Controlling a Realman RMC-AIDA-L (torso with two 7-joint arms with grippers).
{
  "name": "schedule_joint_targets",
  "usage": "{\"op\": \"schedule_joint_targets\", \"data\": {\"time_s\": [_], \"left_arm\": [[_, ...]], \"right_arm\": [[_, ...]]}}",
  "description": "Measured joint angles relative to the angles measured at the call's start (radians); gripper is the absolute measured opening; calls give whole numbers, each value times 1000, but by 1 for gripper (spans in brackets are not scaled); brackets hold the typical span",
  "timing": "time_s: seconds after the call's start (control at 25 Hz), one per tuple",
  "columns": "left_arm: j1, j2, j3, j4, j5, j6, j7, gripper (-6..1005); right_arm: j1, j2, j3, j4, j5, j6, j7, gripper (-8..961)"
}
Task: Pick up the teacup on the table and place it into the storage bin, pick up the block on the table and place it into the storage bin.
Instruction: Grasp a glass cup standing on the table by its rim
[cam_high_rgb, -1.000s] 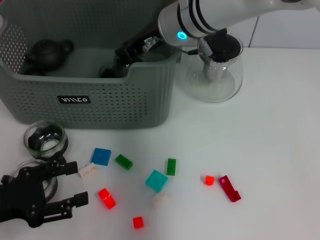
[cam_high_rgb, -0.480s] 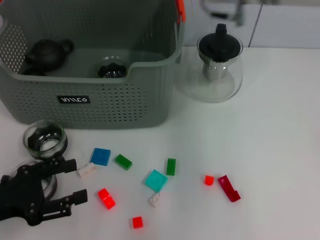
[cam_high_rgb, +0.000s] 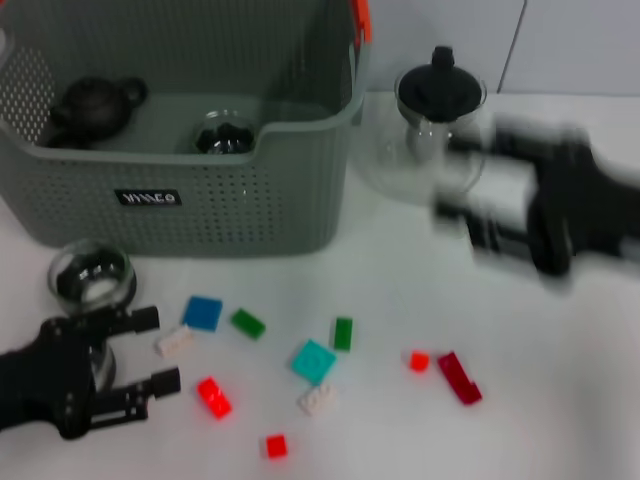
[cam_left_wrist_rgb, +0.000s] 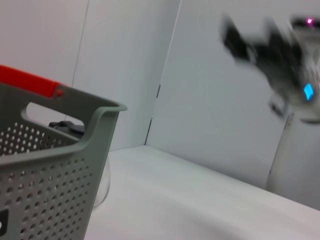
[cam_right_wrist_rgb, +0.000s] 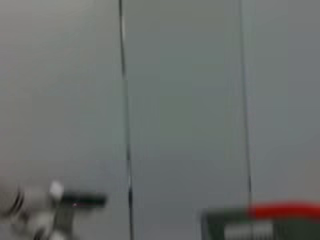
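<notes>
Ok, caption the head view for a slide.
Right gripper beside glass teapot; left gripper open near scattered blocks, storage bin behind.

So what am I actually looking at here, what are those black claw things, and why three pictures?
It is a two-armed robot seen through its own cameras. The head view looks down from its head at a white table. The other two come from cameras on its wrists and show mostly wall, plus a corner of the storage bin.

The black claws are its grippers. The left gripper sits open near the table's front edge, close to two glass teacups. The right gripper is a blur in front of a glass teapot, holding nothing that I can see.

Small coloured blocks lie scattered on the table. Inside the bin are a dark teapot and a glass cup.
</notes>
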Motion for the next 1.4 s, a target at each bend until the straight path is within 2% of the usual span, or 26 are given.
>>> {"op": "schedule_joint_targets", "data": {"time_s": [0.08, 0.2, 0.36, 0.56, 0.72, 0.8, 0.92, 1.08, 1.4], "left_arm": [[0, 2, 0, 7, 1, 11, -9, 791], [0, 6, 6, 56, 8, 41, -66, 791], [1, 8, 50, 236, 7, 90, -279, 789], [-50, 18, 224, 572, 0, 96, -703, 787], [-95, 18, 391, 757, 22, 87, -890, 785], [-133, 21, 474, 816, 80, 84, -942, 784], [-186, 14, 578, 847, 194, 68, -905, 783], [-222, -6, 684, 820, 310, -18, -874, 781], [-232, -59, 744, 778, 414, -175, -894, 777]], "right_arm": [[-65, 4, 50, 9, -103, -37, -18, 617], [-117, 6, 141, 9, -224, -58, 4, 608], [-106, 0, 250, 0, -394, -90, 117, 595], [-44, -1, 311, 3, -506, -108, 218, 583], [-4, 0, 324, 5, -553, -116, 249, 583], [16, -4, 333, 2, -575, -116, 272, 583], [40, -12, 345, 6, -587, -116, 291, 583], [52, -13, 357, 7, -592, -117, 299, 583], [57, -14, 378, 7, -596, -117, 310, 583]]}}
